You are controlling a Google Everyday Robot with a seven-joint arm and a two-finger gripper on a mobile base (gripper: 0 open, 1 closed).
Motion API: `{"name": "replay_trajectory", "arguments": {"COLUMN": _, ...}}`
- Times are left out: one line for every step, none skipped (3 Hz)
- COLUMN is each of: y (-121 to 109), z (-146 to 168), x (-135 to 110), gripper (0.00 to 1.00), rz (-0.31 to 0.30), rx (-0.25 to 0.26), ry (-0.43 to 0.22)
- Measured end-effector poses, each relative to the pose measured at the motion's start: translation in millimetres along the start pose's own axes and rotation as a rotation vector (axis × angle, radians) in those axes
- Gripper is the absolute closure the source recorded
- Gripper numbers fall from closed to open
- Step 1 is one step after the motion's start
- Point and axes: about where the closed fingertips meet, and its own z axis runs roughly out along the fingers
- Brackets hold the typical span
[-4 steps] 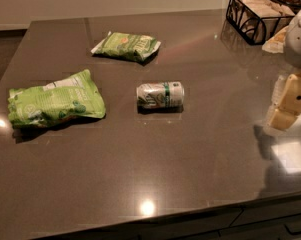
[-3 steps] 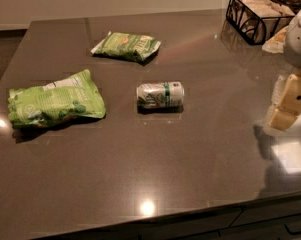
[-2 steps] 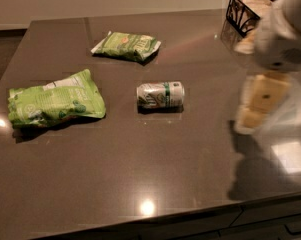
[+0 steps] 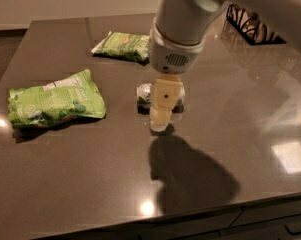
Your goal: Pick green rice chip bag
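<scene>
Kitchen, dark countertop (image 4: 250, 114), claw (image 4: 159, 125) above it

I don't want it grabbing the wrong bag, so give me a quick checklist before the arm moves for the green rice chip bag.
1. Target found: green rice chip bag lies on the table, left side: ok.
2. Gripper above the bag: not ok; it hangs mid-table, in front of the can.
3. Leftward path to the bag free of objects: ok.
4. Smaller green bag apart from target: ok.
5. Gripper clear of the can: cannot tell.
</scene>
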Motion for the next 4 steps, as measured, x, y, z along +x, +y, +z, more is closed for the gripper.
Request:
{"name": "replay_trajectory", "arguments": {"y": -5.3, "z": 23.1, "x": -51.1, "gripper": 0.00, "rz": -0.064, "rx": -0.025, "ry": -0.027}}
{"name": "replay_trajectory", "arguments": {"y": -16.3, "z": 48.1, "x": -101.6, "gripper": 0.00, "rz": -0.096, "rx": -0.045, "ry": -0.055}}
{"name": "replay_trajectory", "arguments": {"y": -22.0, "z": 74.5, "x": -149.1, "gripper": 0.00, "rz": -0.108, "rx": -0.075, "ry": -0.074}}
{"name": "replay_trajectory", "arguments": {"y": -24.5, "z": 95.9, "x": -188.5, "gripper": 0.00, "rz": -0.129, "rx": -0.099, "ry": -0.079}}
